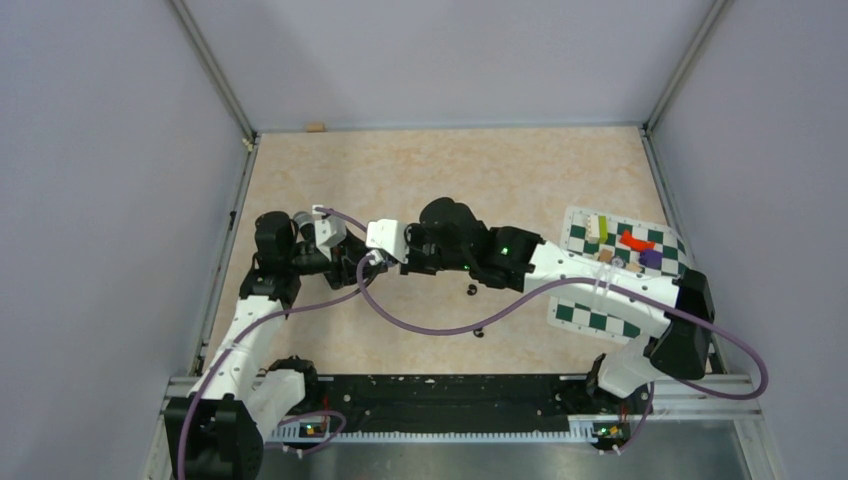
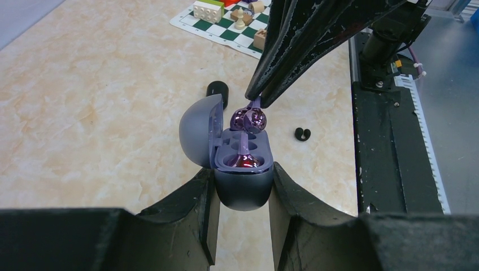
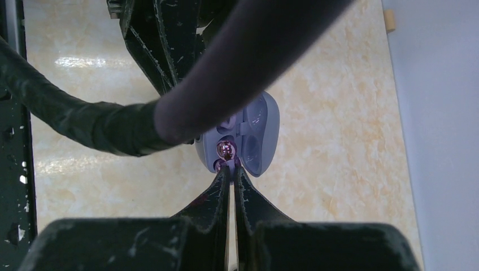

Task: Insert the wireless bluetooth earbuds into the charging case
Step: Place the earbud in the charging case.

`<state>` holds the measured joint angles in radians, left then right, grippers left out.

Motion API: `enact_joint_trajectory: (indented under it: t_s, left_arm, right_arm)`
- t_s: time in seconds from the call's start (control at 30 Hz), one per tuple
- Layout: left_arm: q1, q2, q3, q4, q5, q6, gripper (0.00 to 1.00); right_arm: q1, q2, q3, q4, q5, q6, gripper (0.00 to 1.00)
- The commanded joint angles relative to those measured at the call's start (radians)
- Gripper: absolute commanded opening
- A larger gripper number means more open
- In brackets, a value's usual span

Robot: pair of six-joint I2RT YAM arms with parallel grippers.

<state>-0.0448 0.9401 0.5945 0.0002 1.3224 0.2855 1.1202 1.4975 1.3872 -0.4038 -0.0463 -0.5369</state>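
Observation:
My left gripper [image 2: 243, 182] is shut on the grey-purple charging case [image 2: 243, 192], which it holds above the table with its lid [image 2: 196, 134] open to the left. One glossy purple earbud [image 2: 243, 161] sits in the near socket. My right gripper [image 2: 255, 101] is shut on the stem of a second purple earbud [image 2: 249, 119], held at the far socket and touching the case. The right wrist view shows the same grip [image 3: 231, 166] at the open case [image 3: 258, 132]. Two black earbuds [image 2: 217, 90] [image 2: 303, 134] lie on the table beyond the case.
A green-and-white chequered mat [image 1: 598, 318] with coloured blocks and chess pieces lies at the right, partly under my right arm. The two black earbuds [image 1: 471, 290] [image 1: 479, 331] lie near the table's middle. A purple cable [image 1: 430, 325] loops between the arms. Grey walls enclose the table.

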Motion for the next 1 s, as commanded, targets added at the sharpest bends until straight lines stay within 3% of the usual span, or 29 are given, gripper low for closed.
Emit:
enact_joint_trajectory:
  t_s: [0.0,0.97]
  left_arm:
    - [-0.003,-0.018,0.001,0.05,0.02,0.0,0.0]
    - [-0.003,-0.024,-0.002,0.05,0.02,0.003,0.0]
  right_arm:
    - [0.027,0.015,-0.006,0.027,0.019,-0.013,0.0]
    - [0.059,0.036,-0.014,0.01,0.127,-0.073,0.01]
